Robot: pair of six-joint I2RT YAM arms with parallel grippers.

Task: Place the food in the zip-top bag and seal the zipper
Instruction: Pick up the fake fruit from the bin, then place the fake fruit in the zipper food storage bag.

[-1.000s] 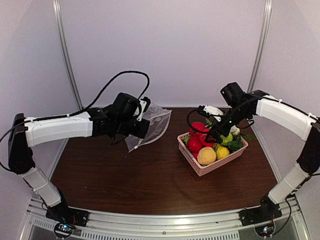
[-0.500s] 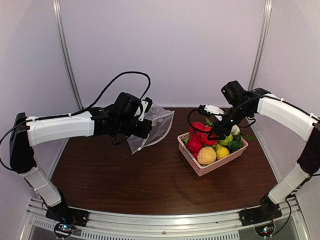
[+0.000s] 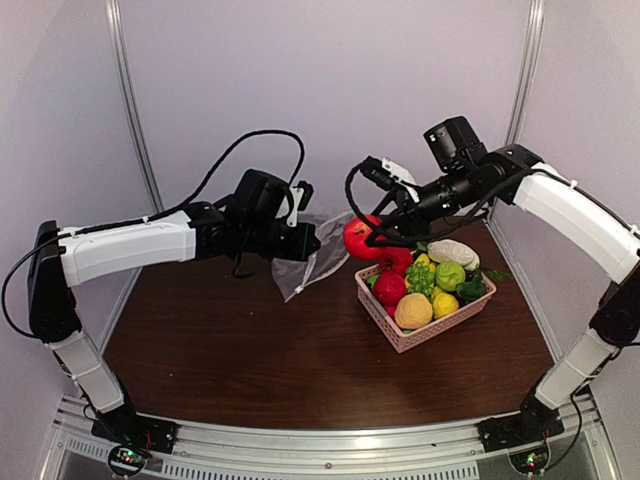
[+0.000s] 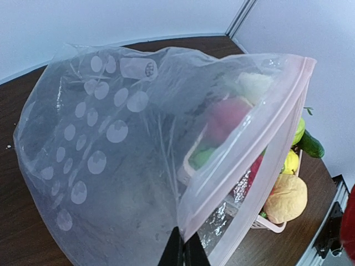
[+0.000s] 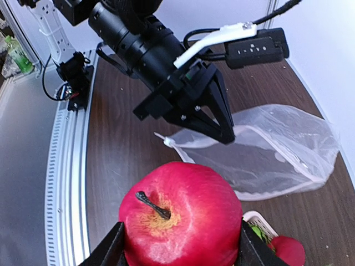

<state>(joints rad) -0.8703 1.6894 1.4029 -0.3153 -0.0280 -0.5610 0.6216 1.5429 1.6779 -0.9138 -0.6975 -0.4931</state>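
My left gripper [image 3: 308, 243] is shut on the rim of the clear dotted zip-top bag [image 3: 312, 262], holding it off the table with its mouth open toward the basket; the left wrist view shows the bag [image 4: 111, 166] and its pale zipper strip [image 4: 249, 144], pinched by my left gripper [image 4: 183, 256]. My right gripper [image 3: 368, 237] is shut on a red apple [image 3: 361, 238], held in the air just right of the bag's mouth. The right wrist view shows the red apple [image 5: 180, 221] between my fingers [image 5: 108, 249], with the bag [image 5: 266, 155] beyond it.
A pink lattice basket [image 3: 400, 332] sits right of centre, with more toy food: red round pieces [image 3: 389, 289], a white cabbage-like one [image 3: 452, 251], a green apple [image 3: 450, 274], and yellow pieces [image 3: 413, 311]. The table's right edge lies beyond it.
My right gripper has lifted the red apple out of the basket and carried it left toward the bag. My left gripper has moved the bag right and a little up toward the basket.
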